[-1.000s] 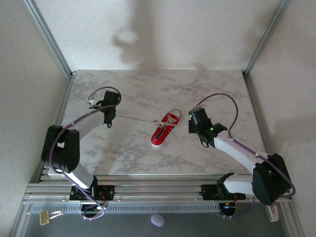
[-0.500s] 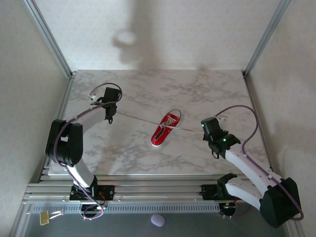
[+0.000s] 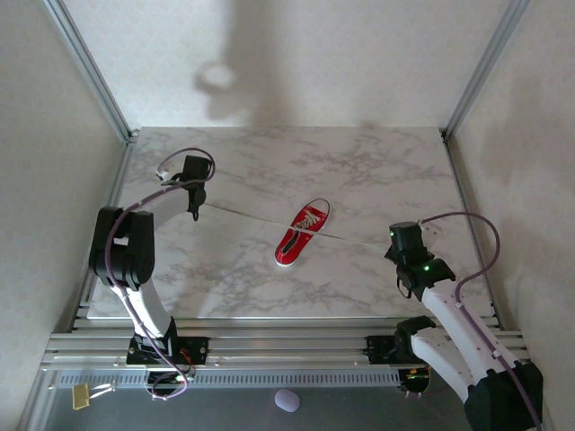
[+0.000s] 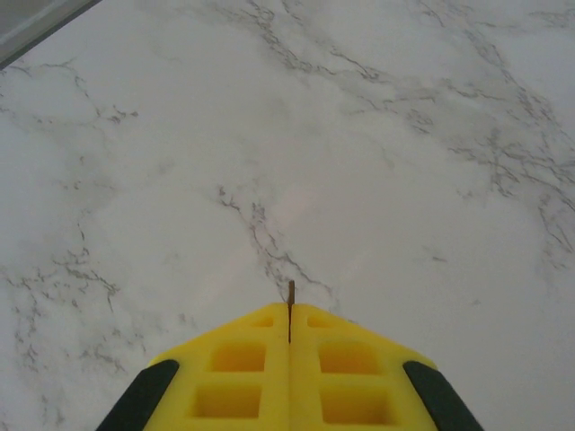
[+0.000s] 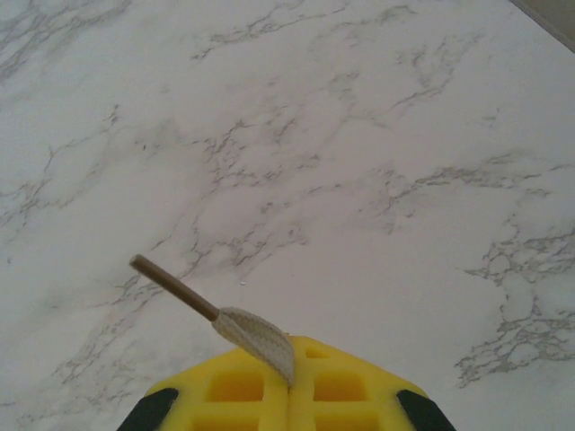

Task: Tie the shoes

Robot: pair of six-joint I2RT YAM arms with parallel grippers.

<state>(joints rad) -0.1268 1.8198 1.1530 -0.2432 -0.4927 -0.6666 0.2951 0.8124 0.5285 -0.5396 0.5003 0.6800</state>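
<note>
Your left gripper [image 4: 289,312] is clamped right down, pads together, with just a sliver of lace tip [image 4: 290,292] poking out at 12 o'clock between them. The right gripper [image 5: 292,352] is pinched tight too, on the woven lace end [image 5: 258,334], whose aglet sticks out toward 10 o'clock. From above, both strands run taut to the red sneaker [image 3: 301,235], which sits around the middle of the marble table [image 3: 359,171] with its toe pointing to 1 o'clock. The left gripper is off at about 10 o'clock from it and the right at about 4. I can't tell what the knot looks like, it's too small. My worry is that you're holding the lace near its ends, so more pull could slip it out of the pads. The sneaker looks light too, so uneven tension could drag or spin it instead of cinching anything.
</note>
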